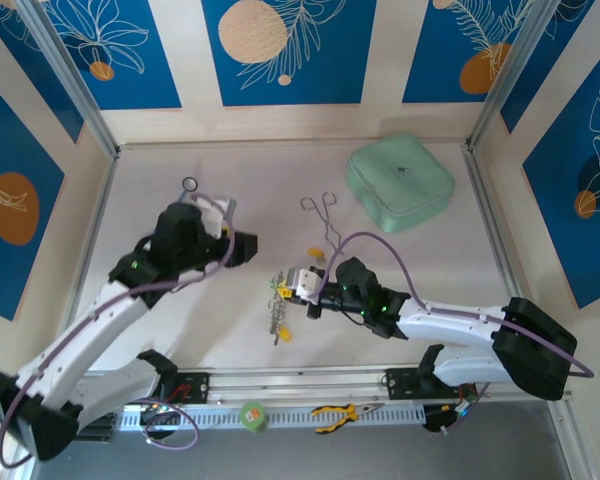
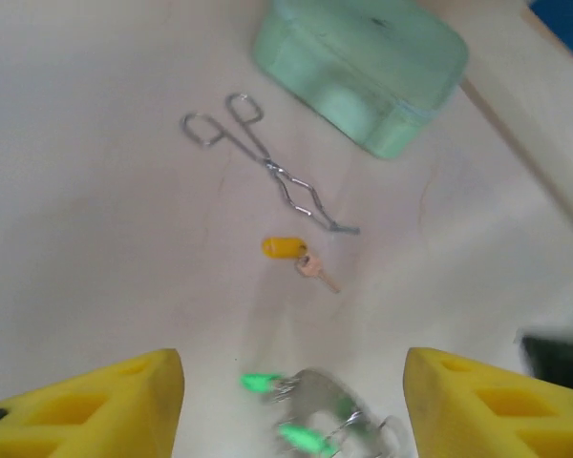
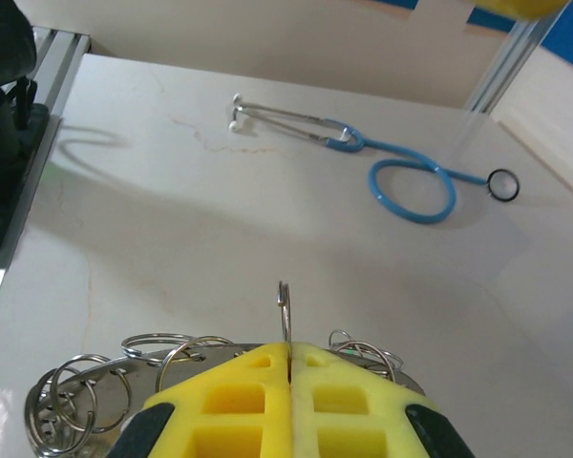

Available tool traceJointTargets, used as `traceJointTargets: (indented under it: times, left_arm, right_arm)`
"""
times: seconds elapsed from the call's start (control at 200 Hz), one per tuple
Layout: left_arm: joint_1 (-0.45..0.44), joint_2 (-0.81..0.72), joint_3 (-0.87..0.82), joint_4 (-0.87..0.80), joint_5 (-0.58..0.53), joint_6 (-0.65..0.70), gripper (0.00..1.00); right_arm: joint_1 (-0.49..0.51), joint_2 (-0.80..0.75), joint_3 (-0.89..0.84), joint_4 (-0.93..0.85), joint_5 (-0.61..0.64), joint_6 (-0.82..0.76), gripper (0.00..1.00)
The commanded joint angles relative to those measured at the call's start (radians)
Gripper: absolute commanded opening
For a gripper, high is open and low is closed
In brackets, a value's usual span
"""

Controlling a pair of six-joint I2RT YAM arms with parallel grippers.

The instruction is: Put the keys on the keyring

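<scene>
The keyring [image 1: 278,300] is held up over mid-table, a silvery ring fringed with small split rings [image 3: 69,401]. My right gripper [image 1: 300,286] is at its right side. In the right wrist view that gripper [image 3: 288,348] is shut on one small upright split ring [image 3: 284,310] of the keyring. A loose yellow-headed key [image 1: 317,253] lies just behind it, and another yellow key [image 1: 285,333] lies at the ring's near end. My left gripper [image 1: 242,248] hovers to the left, open. Between its fingers [image 2: 124,401] I see the blurred keyring with green keys [image 2: 310,420], and the yellow key [image 2: 286,248] beyond.
Silver forceps [image 1: 325,215] lie behind the keys. A mint-green case [image 1: 400,182] sits at the back right. The blue-tubed stethoscope [image 3: 411,176] lies at the back left, partly under my left arm. Orange pliers [image 1: 335,412] rest on the front rail.
</scene>
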Motion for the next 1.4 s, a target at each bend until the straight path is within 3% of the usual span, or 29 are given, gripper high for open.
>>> traceJointTargets:
  times: [0.0,0.13,0.245,0.41,0.635,1.025,1.395]
  left_arm:
    - [-0.003,-0.128,-0.158,0.163,0.159,0.658,0.57]
    - [-0.004,-0.151,-0.210,0.054,0.329,0.957,0.53]
    - [-0.012,-0.125,-0.228,0.040,0.393,1.076,0.48]
    - [-0.045,-0.067,-0.262,0.096,0.427,1.145,0.47]
    - [-0.091,0.008,-0.273,0.146,0.435,1.177,0.46]
    - [-0.110,0.056,-0.269,0.199,0.430,1.157,0.24]
    - [-0.113,0.050,-0.254,0.162,0.423,1.142,0.15]
  right_arm:
    - [-0.025,-0.043,0.062,-0.102,-0.104,0.010,0.00]
    - [-0.036,-0.063,0.087,-0.181,-0.111,-0.026,0.00]
    - [-0.036,-0.072,0.096,-0.220,-0.115,-0.071,0.00]
    - [-0.030,-0.074,0.121,-0.269,-0.126,-0.134,0.00]
    - [-0.011,-0.062,0.149,-0.295,-0.110,-0.146,0.00]
    - [0.013,-0.034,0.188,-0.338,-0.093,-0.153,0.00]
    - [0.035,0.001,0.232,-0.384,-0.019,-0.174,0.00]
